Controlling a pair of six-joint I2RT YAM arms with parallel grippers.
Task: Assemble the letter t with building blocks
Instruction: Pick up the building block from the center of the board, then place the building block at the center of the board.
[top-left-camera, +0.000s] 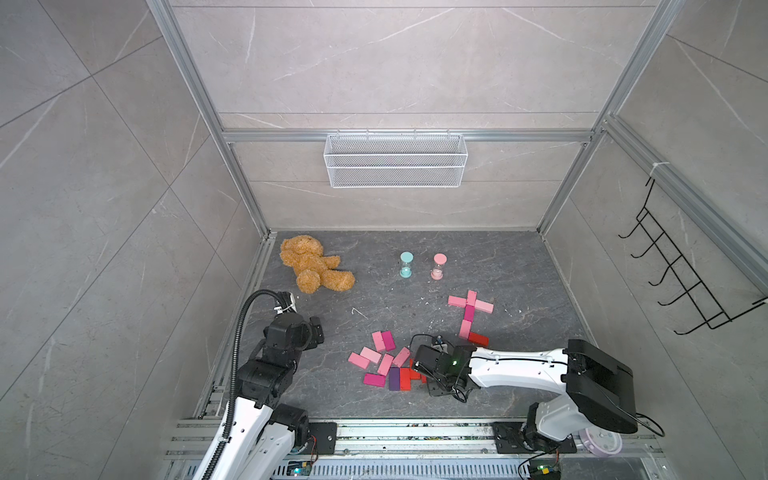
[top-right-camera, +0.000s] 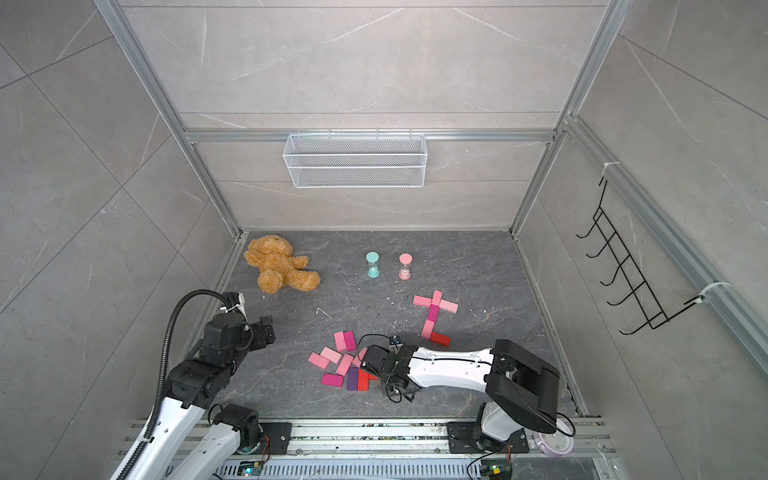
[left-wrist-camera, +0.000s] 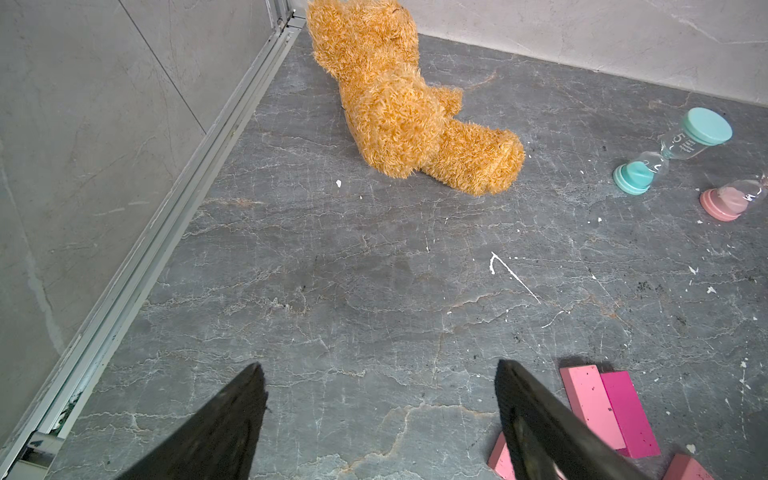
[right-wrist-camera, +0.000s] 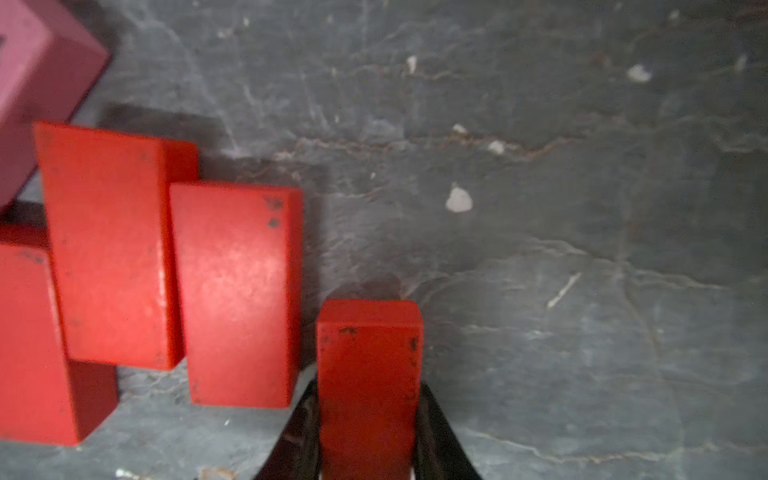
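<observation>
The right gripper (right-wrist-camera: 367, 388) pinches a smooth, flat red block (right-wrist-camera: 369, 332) beside the loose building blocks (top-left-camera: 384, 359) at the veined grey worktop's (top-left-camera: 519, 386) front; the left gripper (left-wrist-camera: 378, 374) stands wide apart above open stone.

in the left wrist view, the teal-capped glass hourglass timer (left-wrist-camera: 673, 151) on the dark grey stone-patterned tabletop (left-wrist-camera: 332, 291) bears a white printed numeral "5" on the glass bulb just below its upper teal cap. beside the numeral run a few short lines of finer white print, too small to read. the pink-capped glass hourglass timer (left-wrist-camera: 733, 201) next to it shows a white printed mark on its glass, partly out of view and not legible. in both top views the print on the two timers is too small to make out.
</observation>
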